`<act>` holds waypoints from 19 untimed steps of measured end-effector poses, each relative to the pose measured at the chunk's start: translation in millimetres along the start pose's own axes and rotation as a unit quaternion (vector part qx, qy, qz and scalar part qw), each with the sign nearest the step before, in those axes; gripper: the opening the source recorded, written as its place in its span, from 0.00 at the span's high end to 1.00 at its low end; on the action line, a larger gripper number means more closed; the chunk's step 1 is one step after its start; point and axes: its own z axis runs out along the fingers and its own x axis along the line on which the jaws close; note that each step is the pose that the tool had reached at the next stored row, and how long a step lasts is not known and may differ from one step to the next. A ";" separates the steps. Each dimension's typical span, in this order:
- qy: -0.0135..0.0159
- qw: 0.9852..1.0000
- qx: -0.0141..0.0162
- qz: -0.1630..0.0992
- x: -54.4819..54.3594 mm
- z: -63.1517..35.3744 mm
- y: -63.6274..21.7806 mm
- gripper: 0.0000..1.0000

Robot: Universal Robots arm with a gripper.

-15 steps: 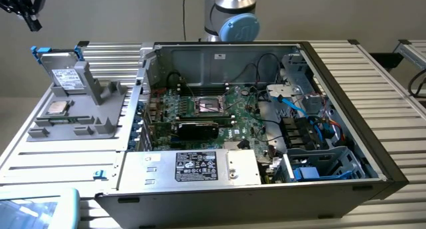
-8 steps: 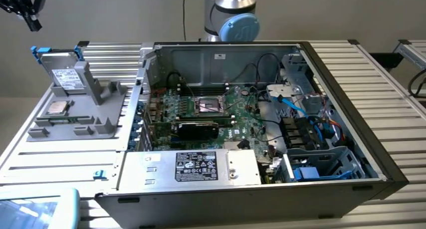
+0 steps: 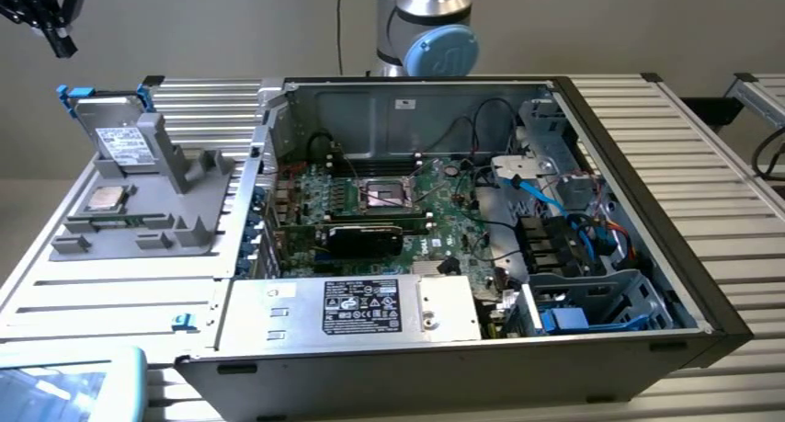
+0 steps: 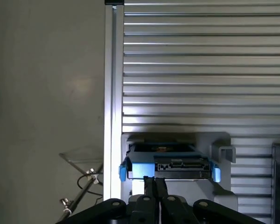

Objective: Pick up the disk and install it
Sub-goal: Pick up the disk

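The claw (image 4: 154,183) is pinched fully shut with nothing in it. It hangs high over the grey stand (image 4: 224,140), well clear of it and a little off to the exterior view's left.

Below it, the disk (image 4: 170,161) stands on edge in the stand's upright slot. Its blue frame shows at both ends and its connector edge faces up toward the claw. A small square chip (image 3: 102,199) lies flat on the stand's lower shelf, in front of the disk in the exterior view. The stand sits on the slatted metal tabletop (image 4: 200,70), and the open computer case (image 3: 491,362) is just beside the stand on the exterior view's right.

The step in hand looks like the approach for the pick, with the disk untouched. I think a good grip depends on three things:
- The shut fingers must spread wider than the disk's thin top edge before they reach it.
- They should be centred between the two blue ends, across the flat faces and not on the connector or the frame tabs.
- The descent and lift should run straight along the slot, since a tilted pull could jam the disk or shift the stand.
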 end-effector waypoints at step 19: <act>-0.001 0.986 0.000 -0.164 0.1 0.3 0.0 0.89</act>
